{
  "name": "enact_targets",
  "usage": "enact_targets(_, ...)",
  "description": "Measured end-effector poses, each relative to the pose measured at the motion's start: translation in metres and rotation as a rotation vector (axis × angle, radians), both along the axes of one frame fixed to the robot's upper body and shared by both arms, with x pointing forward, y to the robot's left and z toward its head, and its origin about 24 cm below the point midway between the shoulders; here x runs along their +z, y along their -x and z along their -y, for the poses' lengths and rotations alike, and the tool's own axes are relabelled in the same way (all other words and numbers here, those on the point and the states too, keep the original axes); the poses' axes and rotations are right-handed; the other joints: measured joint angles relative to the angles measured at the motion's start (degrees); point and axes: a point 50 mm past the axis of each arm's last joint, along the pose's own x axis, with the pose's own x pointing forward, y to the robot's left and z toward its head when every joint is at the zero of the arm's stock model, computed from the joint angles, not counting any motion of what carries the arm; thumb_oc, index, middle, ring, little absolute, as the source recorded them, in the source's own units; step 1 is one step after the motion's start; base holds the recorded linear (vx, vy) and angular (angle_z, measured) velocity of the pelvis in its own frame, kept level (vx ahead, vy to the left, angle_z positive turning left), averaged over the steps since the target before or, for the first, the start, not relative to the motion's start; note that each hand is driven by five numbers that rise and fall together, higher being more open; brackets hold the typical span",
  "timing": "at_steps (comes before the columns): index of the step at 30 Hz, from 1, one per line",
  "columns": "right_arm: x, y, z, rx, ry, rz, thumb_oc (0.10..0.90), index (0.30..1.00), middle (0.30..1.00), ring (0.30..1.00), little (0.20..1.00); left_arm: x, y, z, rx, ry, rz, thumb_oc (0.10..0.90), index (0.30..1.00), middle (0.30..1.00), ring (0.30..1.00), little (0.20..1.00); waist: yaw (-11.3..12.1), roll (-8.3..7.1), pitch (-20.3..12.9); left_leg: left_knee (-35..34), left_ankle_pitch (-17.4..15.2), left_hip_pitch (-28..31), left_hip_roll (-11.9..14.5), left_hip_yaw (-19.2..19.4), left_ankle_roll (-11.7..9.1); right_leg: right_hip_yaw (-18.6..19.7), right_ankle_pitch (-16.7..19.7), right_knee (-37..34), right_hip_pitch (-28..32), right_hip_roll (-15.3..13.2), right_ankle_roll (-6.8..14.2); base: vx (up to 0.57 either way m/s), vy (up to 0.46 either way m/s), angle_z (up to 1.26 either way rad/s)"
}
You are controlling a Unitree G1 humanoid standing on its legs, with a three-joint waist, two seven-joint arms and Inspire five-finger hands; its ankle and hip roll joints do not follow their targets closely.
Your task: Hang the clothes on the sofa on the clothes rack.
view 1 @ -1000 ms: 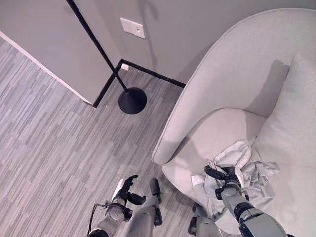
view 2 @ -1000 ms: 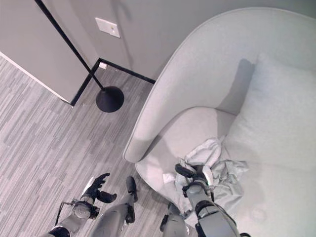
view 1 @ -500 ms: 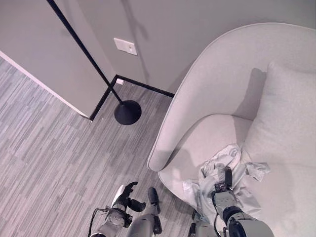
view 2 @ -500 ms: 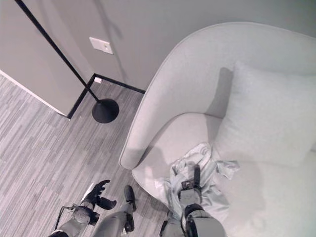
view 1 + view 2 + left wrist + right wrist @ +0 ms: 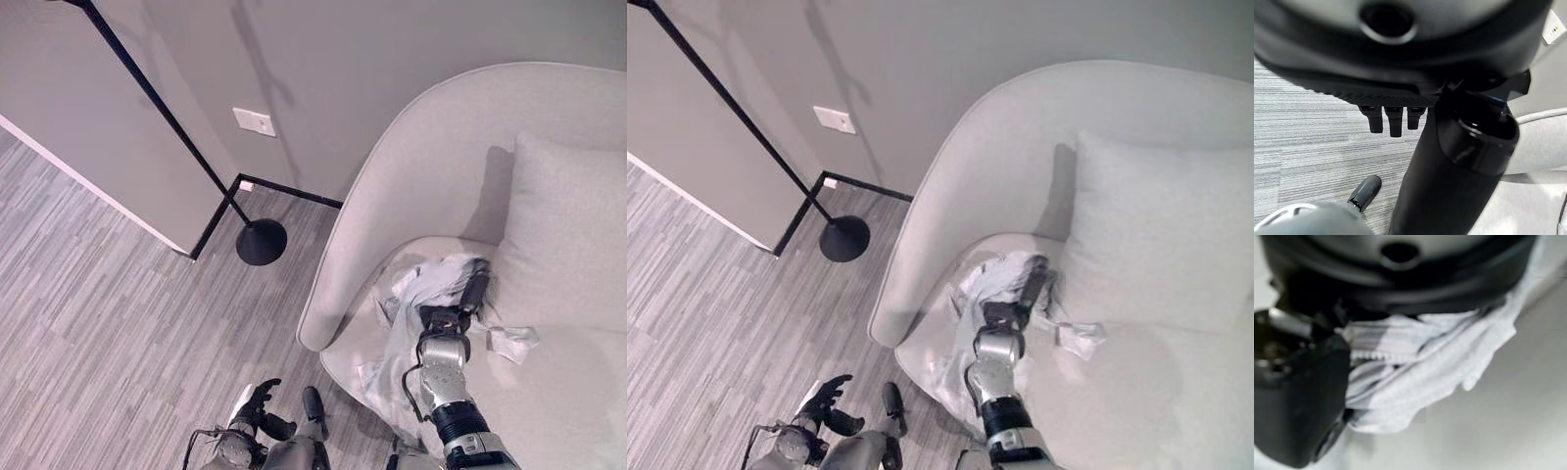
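Garment (image 5: 423, 286) bunched in right hand (image 5: 453, 311) — raised above sofa (image 5: 578, 392).

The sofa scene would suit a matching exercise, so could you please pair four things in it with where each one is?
Things:
1. light blue garment
2. cushion
3. clothes rack base
4. left hand

Places:
A. on the floor by the wall corner
B. low over the floor, holding nothing
C. in the right hand, over the sofa seat
D. leaning on the sofa back

Pairs: 1-C, 2-D, 3-A, 4-B
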Motion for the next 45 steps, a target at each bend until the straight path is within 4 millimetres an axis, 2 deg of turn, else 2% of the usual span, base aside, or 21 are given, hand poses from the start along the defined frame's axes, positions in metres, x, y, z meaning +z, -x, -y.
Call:
enact_targets(3, 0.026, 0.000, 0.000, 0.002, 0.014, 0.105, 0.400, 0.300, 0.300, 0.300, 0.300, 0.001, -0.001, 0.001, -0.006, -0.001, 0.006, 0.800, 0.900, 0.900, 0.900, 0.900, 0.0, 0.03, 0.0, 0.0, 0.0, 0.1, 0.0, 0.0, 0.0, 0.0, 0.0, 0.0, 0.1, 0.0, 0.0, 0.04, -0.031, 0.00)
enact_targets(5, 0.046, 0.004, -0.001, 0.047, 0.108, 0.189, 0.400, 0.300, 0.300, 0.300, 0.300, 0.003, -0.003, 0.003, -0.019, 0.003, 0.025, 0.800, 0.900, 0.900, 0.900, 0.900, 0.0, 0.02, 0.0, 0.0, 0.0, 1.0, 0.0, -0.3, 0.0, -0.5, 0.0, 0.0, 1.3, 0.0, 0.1, 0.05, -0.043, 0.10)
enact_targets(8, 0.065, 0.007, -0.005, 0.101, 0.215, 0.266, 0.400, 0.300, 0.300, 0.300, 0.300, 0.008, -0.005, 0.005, -0.006, 0.022, 0.059, 0.800, 0.900, 0.900, 0.900, 0.900, 0.1, -0.59, -0.3, 0.0, -0.4, 2.9, 0.1, -0.7, -0.5, -1.3, -0.6, 0.0, 3.5, 0.1, 0.2, 0.04, -0.035, 0.09)
enact_targets(11, 0.076, 0.011, -0.008, 0.121, 0.256, 0.319, 0.400, 0.300, 0.300, 0.300, 0.300, 0.012, -0.008, 0.004, 0.004, 0.034, 0.087, 0.800, 0.900, 0.900, 0.900, 0.900, 0.1, -1.77, -1.4, 0.0, -0.6, 3.7, 0.2, -0.8, -0.8, -1.3, -0.9, 0.0, 4.3, 0.2, 0.1, 0.01, -0.007, 0.00)
enact_targets(13, 0.077, 0.012, -0.006, 0.112, 0.274, 0.328, 0.400, 0.300, 0.300, 0.300, 0.300, 0.013, -0.008, 0.001, 0.005, 0.028, 0.089, 0.800, 0.900, 0.900, 0.900, 0.900, 0.0, -3.70, -2.9, 0.0, -0.7, 4.4, 0.2, -0.9, -0.8, -1.4, -1.2, 0.0, 5.0, 0.2, 0.2, 0.00, 0.000, 0.00)
enact_targets(18, 0.084, 0.013, -0.003, 0.079, 0.255, 0.361, 0.400, 0.300, 0.300, 0.300, 0.300, 0.017, -0.010, -0.002, 0.026, 0.038, 0.114, 0.800, 0.900, 0.900, 0.900, 0.900, 0.3, -4.47, -3.7, 0.0, -0.9, 6.1, 0.1, -1.2, -0.8, -1.7, -1.5, 0.0, 7.0, 0.1, 0.3, 0.00, -0.009, 0.04)
enact_targets(21, 0.098, 0.016, -0.004, 0.073, 0.248, 0.423, 0.400, 0.300, 0.300, 0.300, 0.300, 0.023, -0.016, -0.001, 0.043, 0.062, 0.147, 0.800, 0.900, 0.900, 0.900, 0.900, 0.7, -4.47, -3.7, 0.0, -0.9, 6.9, 0.1, -1.5, -0.8, -1.9, -1.5, 0.0, 7.9, 0.1, 0.3, -0.02, 0.000, 0.03)
enact_targets(25, 0.123, 0.014, -0.009, 0.058, 0.285, 0.501, 0.400, 0.300, 0.300, 0.300, 0.300, 0.046, -0.035, 0.004, 0.031, 0.106, 0.268, 0.800, 0.900, 0.900, 0.900, 0.900, 1.1, -5.05, -4.2, 0.0, -0.8, 7.7, 0.1, -1.8, -0.9, -2.1, -1.5, 0.4, 8.9, 0.2, 0.3, -0.08, 0.000, 0.04)
enact_targets(30, 0.133, 0.010, -0.015, 0.050, 0.304, 0.489, 0.400, 0.300, 0.300, 0.300, 0.300, 0.080, -0.062, 0.006, 0.022, 0.107, 0.446, 0.800, 0.900, 0.900, 0.900, 0.900, 1.4, -6.94, -6.4, 0.0, -0.8, 8.4, 0.2, -1.7, -0.9, -2.1, -1.5, 0.4, 9.4, 0.2, 0.3, -0.06, -0.005, -0.01)
enact_targets(34, 0.160, 0.004, -0.024, 0.037, 0.354, 0.550, 0.400, 0.300, 0.300, 0.300, 0.300, 0.104, -0.084, 0.003, 0.073, 0.095, 0.570, 0.800, 0.900, 0.900, 0.900, 0.900, 1.4, -7.79, -7.0, 0.0, -0.9, 9.1, 0.2, -0.9, -0.9, -1.4, -1.5, 0.4, 9.8, 0.2, 0.3, -0.04, 0.002, -0.08)
enact_targets(37, 0.190, 0.001, -0.027, 0.009, 0.413, 0.633, 0.400, 0.300, 0.300, 0.300, 0.300, 0.114, -0.089, 0.002, 0.106, 0.093, 0.628, 0.800, 0.900, 0.900, 0.900, 0.900, 1.4, -8.93, -7.7, 0.0, -1.0, 9.6, 0.3, -0.7, -0.9, -1.4, -1.5, 0.4, 10.1, 0.2, 0.3, -0.03, 0.008, -0.04)
enact_targets(40, 0.222, 0.007, -0.032, -0.019, 0.445, 0.753, 0.400, 0.300, 0.300, 0.300, 0.300, 0.114, -0.087, 0.002, 0.128, 0.084, 0.635, 0.800, 0.900, 0.900, 0.900, 0.900, 1.5, -10.40, -8.7, 0.0, -1.5, 10.8, 0.3, -0.6, -0.9, -1.4, -1.8, 0.4, 11.3, 0.2, 0.5, -0.01, 0.004, 0.01)
enact_targets(45, 0.239, 0.009, -0.033, -0.046, 0.459, 0.812, 0.400, 0.300, 0.300, 0.300, 0.300, 0.113, -0.087, 0.005, 0.142, 0.109, 0.634, 0.800, 0.900, 0.900, 0.900, 0.900, 1.4, -11.93, -9.9, 0.0, -2.1, 11.2, 0.1, -0.6, -1.1, -1.4, -2.0, 0.4, 11.8, 0.1, 0.5, 0.00, 0.000, 0.00)
